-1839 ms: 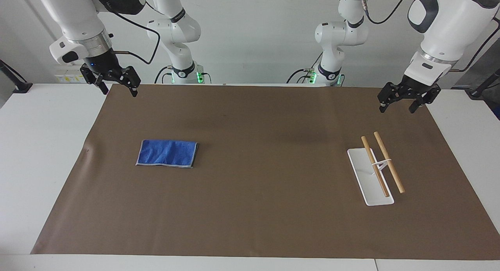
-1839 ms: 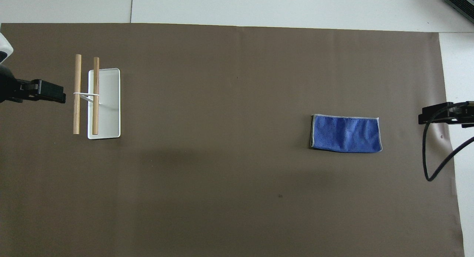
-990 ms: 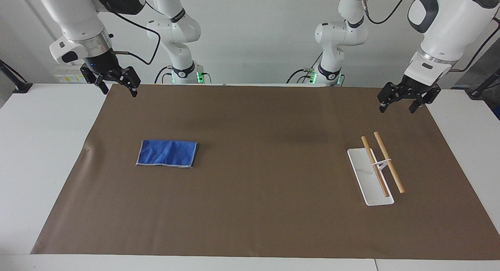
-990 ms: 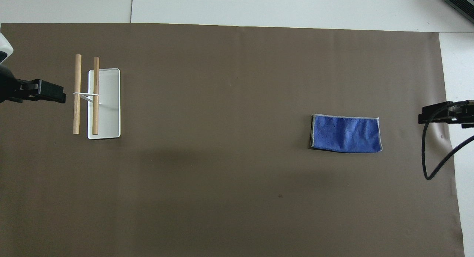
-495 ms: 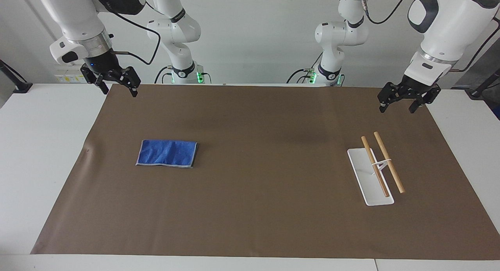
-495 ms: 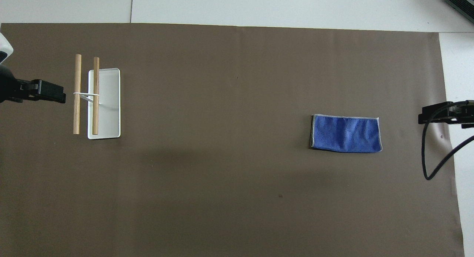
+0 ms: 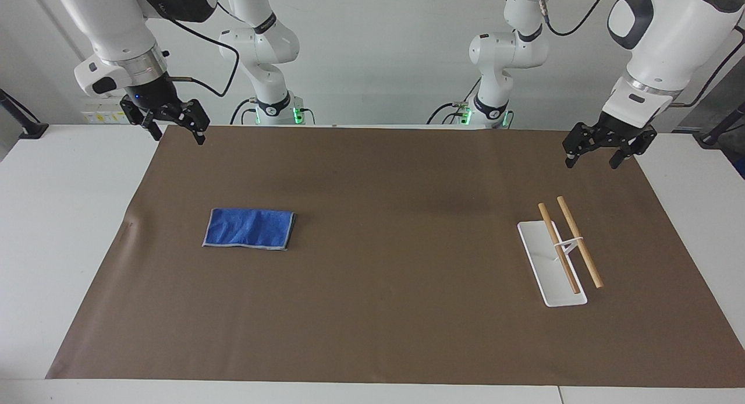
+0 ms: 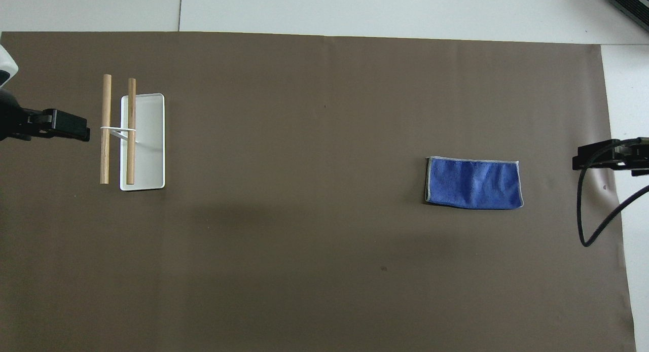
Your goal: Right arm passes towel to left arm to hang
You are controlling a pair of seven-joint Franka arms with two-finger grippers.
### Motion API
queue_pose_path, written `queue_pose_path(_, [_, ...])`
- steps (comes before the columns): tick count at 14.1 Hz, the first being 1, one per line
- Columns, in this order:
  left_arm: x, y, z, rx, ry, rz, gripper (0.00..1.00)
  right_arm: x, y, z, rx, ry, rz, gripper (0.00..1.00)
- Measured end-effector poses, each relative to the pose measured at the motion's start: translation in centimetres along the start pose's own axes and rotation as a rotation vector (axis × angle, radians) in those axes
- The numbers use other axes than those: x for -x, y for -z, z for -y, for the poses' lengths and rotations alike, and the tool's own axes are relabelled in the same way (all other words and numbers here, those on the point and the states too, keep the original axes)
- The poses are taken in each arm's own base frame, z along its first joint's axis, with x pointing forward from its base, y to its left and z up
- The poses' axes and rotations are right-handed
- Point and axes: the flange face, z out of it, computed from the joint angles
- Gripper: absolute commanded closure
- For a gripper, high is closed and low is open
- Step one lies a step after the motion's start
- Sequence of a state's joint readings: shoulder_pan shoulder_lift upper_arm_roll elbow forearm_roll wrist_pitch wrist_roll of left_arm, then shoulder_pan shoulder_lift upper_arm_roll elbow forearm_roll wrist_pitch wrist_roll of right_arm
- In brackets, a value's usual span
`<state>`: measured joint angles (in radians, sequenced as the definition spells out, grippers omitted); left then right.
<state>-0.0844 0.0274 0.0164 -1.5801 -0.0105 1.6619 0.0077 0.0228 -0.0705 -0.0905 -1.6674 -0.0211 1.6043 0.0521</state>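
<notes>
The folded blue towel (image 7: 249, 229) (image 8: 474, 183) lies flat on the brown mat toward the right arm's end of the table. My right gripper (image 7: 177, 132) (image 8: 583, 160) hangs open and empty above the mat's edge at that end, well apart from the towel. At the left arm's end, a small rack (image 7: 560, 252) (image 8: 131, 134) with two wooden bars stands on a white base. My left gripper (image 7: 592, 158) (image 8: 76, 131) hangs open and empty over the mat's edge, apart from the rack.
The brown mat (image 7: 384, 311) covers most of the white table (image 7: 64, 218). The bases of my two white arms, with green lights (image 7: 265, 60), stand at the robots' edge of the table. A loose black cable (image 8: 590, 215) hangs from the right arm.
</notes>
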Motion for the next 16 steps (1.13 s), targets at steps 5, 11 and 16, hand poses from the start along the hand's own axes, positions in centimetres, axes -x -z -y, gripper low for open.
queue_pose_path(5, [0.0,0.0,0.0,0.000,0.000,0.000,0.00,-0.2,-0.2,0.0,-0.001,0.000,-0.015,0.00])
queue_pose_path(11, [0.0,0.0,0.0,0.000,0.000,0.000,0.00,-2.3,-9.7,2.0,-0.007,0.032,-0.100,0.00])
queue_pose_path(16, [0.0,0.0,0.0,0.000,0.000,0.000,0.00,-4.0,-20.1,3.4,0.001,0.077,-0.099,0.00])
